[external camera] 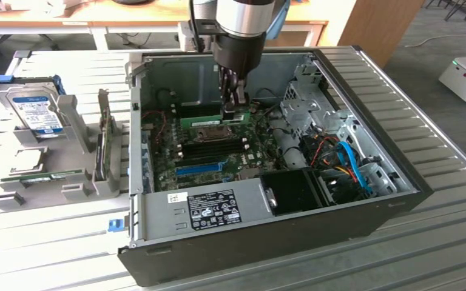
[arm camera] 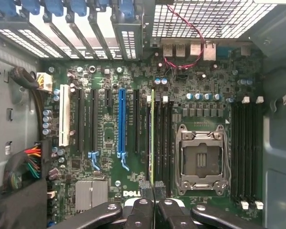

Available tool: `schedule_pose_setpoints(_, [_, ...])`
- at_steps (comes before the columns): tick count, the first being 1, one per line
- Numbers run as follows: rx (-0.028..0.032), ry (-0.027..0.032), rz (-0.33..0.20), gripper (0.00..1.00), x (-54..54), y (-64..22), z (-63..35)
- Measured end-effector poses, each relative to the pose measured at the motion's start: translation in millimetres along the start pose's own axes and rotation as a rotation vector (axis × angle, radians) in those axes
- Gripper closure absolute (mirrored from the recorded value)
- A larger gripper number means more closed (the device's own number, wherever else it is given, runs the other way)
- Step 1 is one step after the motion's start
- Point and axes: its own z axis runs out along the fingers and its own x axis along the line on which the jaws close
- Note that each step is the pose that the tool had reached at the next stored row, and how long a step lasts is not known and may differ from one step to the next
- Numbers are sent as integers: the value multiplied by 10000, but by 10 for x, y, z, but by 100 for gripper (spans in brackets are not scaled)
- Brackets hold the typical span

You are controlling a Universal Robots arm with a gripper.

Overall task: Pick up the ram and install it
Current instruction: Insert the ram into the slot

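The ram (arm camera: 152, 138) is a thin green stick seen edge-on, standing upright in the line of a memory slot just beside the CPU socket (arm camera: 201, 160). Its near end runs in between the two black fingertips of my gripper (arm camera: 152, 189), which is shut on it. In the exterior view the gripper (external camera: 233, 110) reaches straight down into the open computer case (external camera: 378, 206). There the ram (external camera: 204, 119) shows as a green strip at the far end of the motherboard, under the fingers. How deep the ram sits in the slot is hidden.
The blue slot strip (arm camera: 122, 121) and black card slots lie beside the ram. More memory slots (arm camera: 245, 152) flank the socket's other side. Outside the case, a grey rack (external camera: 71, 182) holds a silver hard drive (external camera: 34, 112) and a green stick (external camera: 51, 177). Cables (external camera: 346, 163) crowd the drive bay.
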Motion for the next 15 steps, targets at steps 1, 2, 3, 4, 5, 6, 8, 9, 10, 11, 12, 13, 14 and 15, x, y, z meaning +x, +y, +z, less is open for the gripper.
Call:
schedule_pose_setpoints(1, [0,1,2,88,0,0,13])
schedule_pose_setpoints(2, [0,0,5,88,0,-1,26])
schedule_pose_setpoints(3, [0,-1,7,88,0,-1,38])
schedule_pose_setpoints(4, [0,-1,10,88,0,-2,50])
schedule_pose_setpoints(5, [0,-1,13,88,0,-2,62])
schedule_pose_setpoints(6, [0,-1,15,88,0,-2,73])
schedule_pose_setpoints(8, [0,-1,20,88,0,-3,97])
schedule_pose_setpoints(9, [1,-2,22,88,0,-3,108])
schedule_pose_setpoints(10, [0,-1,24,88,0,-4,119])
schedule_pose_setpoints(11, [0,0,26,88,0,-4,129])
schedule_pose_setpoints(12, [0,0,28,88,0,-4,140])
schedule_pose_setpoints(13, [0,-1,31,88,0,-5,151])
schedule_pose_setpoints(14, [0,-1,33,88,0,-5,163])
schedule_pose_setpoints(15, [0,-1,36,88,0,-5,174])
